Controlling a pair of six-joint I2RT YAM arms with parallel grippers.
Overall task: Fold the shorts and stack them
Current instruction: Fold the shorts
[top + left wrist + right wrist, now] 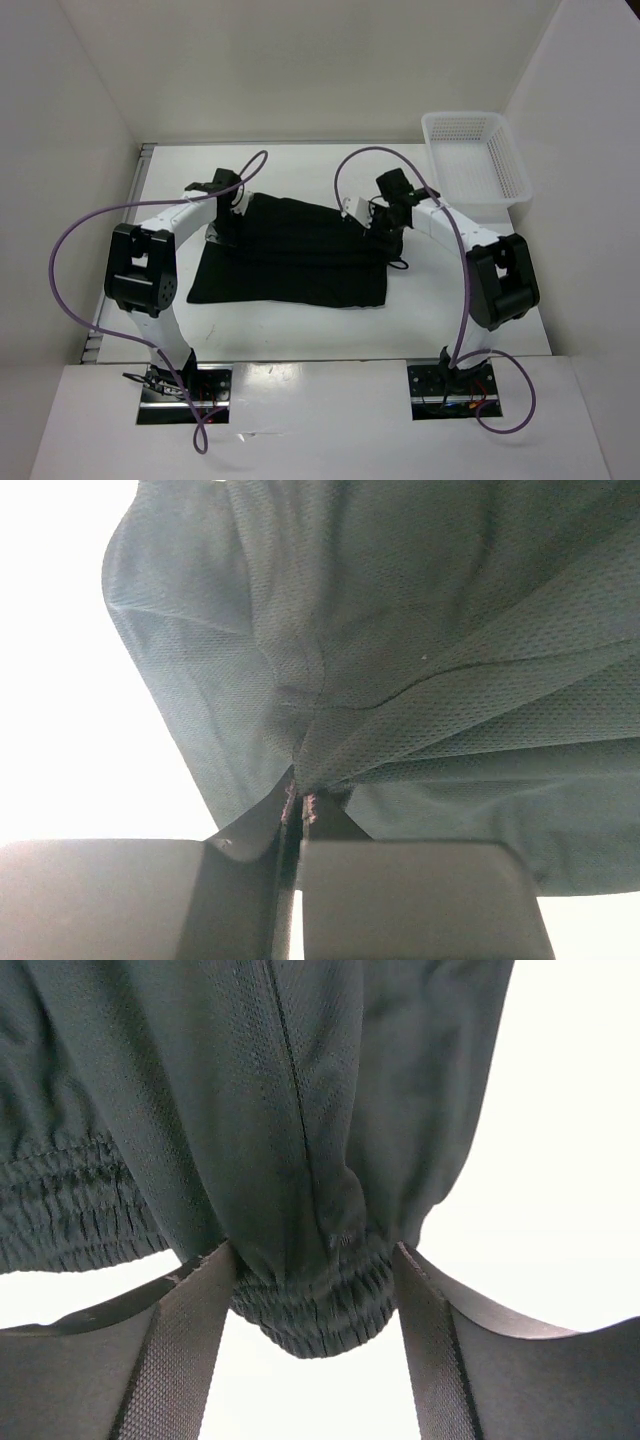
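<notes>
The black shorts (290,262) lie spread on the white table between the two arms, far edge partly lifted and folded. My left gripper (226,222) is partway along the shorts' left edge. In the left wrist view it (300,798) is shut on a pinch of the mesh fabric (420,630), which fans out from the tips. My right gripper (381,238) is at the far right corner. In the right wrist view it (312,1248) is open, its fingers (190,1340) either side of a bunched fold of the elastic waistband (310,1305), which touches both.
A white mesh basket (505,160) stands at the back right corner of the table. White walls close in the left, back and right sides. Purple cables loop above both arms.
</notes>
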